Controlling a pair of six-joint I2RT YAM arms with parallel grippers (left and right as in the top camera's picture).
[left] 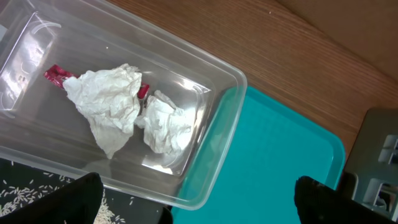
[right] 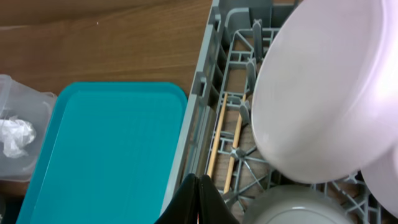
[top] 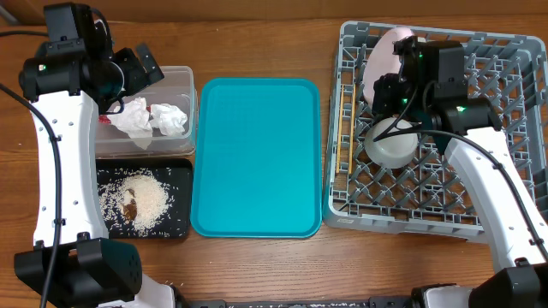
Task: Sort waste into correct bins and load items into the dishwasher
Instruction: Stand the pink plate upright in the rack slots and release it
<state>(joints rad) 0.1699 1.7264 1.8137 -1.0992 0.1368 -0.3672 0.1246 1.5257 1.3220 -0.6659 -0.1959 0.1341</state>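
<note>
Two crumpled white napkins [top: 141, 115] [left: 109, 109] and a red wrapper [left: 57, 74] lie in the clear tub [top: 181, 81] [left: 211, 155]. My left gripper [top: 141, 68] [left: 202, 205] hangs open above the back of the tub, holding nothing. In front of the tub, the black tray [top: 175, 214] holds rice [top: 147, 201] and a brown scrap [top: 130, 208]. The grey dish rack [top: 505, 128] [right: 202, 99] holds a pale pink plate [top: 381, 53] [right: 317, 93], a grey-white bowl [top: 394, 145] [right: 292, 208] and two chopsticks [top: 345, 128] [right: 216, 143]. My right gripper [top: 387, 90] [right: 198, 180] is shut and empty over the rack's left side, by the chopsticks.
A large teal serving tray [top: 257, 154] [right: 112, 149] lies between the bins and the rack. Another pink dish edge [right: 382, 180] shows at the right of the right wrist view. Bare wooden table [top: 257, 34] runs along the back.
</note>
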